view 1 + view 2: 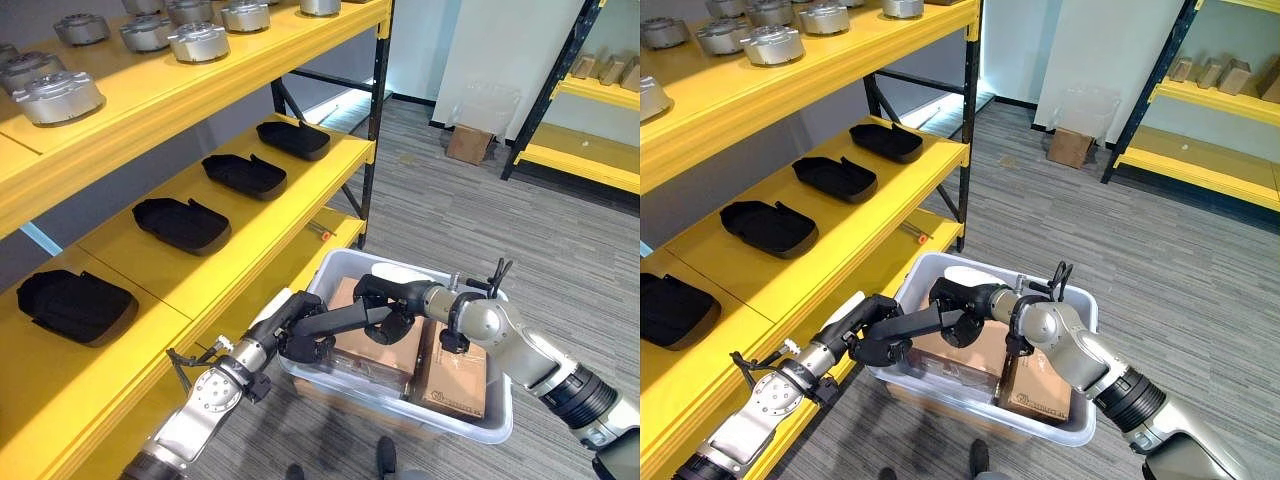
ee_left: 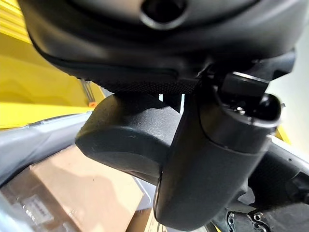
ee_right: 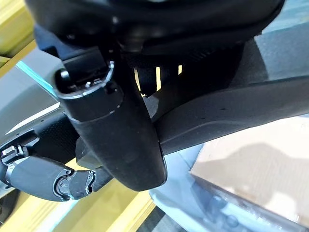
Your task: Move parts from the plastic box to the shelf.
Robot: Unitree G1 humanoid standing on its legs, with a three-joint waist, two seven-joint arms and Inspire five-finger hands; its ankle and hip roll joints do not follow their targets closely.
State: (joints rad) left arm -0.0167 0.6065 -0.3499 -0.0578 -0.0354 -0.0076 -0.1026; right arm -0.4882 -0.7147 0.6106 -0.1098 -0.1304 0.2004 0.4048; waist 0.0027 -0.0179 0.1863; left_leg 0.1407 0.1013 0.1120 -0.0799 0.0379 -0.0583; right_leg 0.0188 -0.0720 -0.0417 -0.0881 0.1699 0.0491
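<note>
A black moulded part [image 1: 352, 318] hangs just above the near-left corner of the white plastic box [image 1: 478, 428], held at both ends. My left hand [image 1: 300, 335] is curled round its left end and my right hand [image 1: 392, 300] grips its right end. In the left wrist view the part's rounded black shell [image 2: 126, 137] lies under the thumb [image 2: 212, 164]. The right wrist view shows the part [image 3: 231, 111] running past the thumb [image 3: 118, 140]. Brown cardboard packs [image 1: 455, 375] lie in the box beneath it.
The yellow shelf [image 1: 300, 195] stands to the left, its middle level carrying several black parts [image 1: 182, 224] in a row. Round metal parts [image 1: 198, 41] sit on the top level. A second yellow rack [image 1: 590, 160] and a cardboard box [image 1: 468, 144] stand on the far carpet.
</note>
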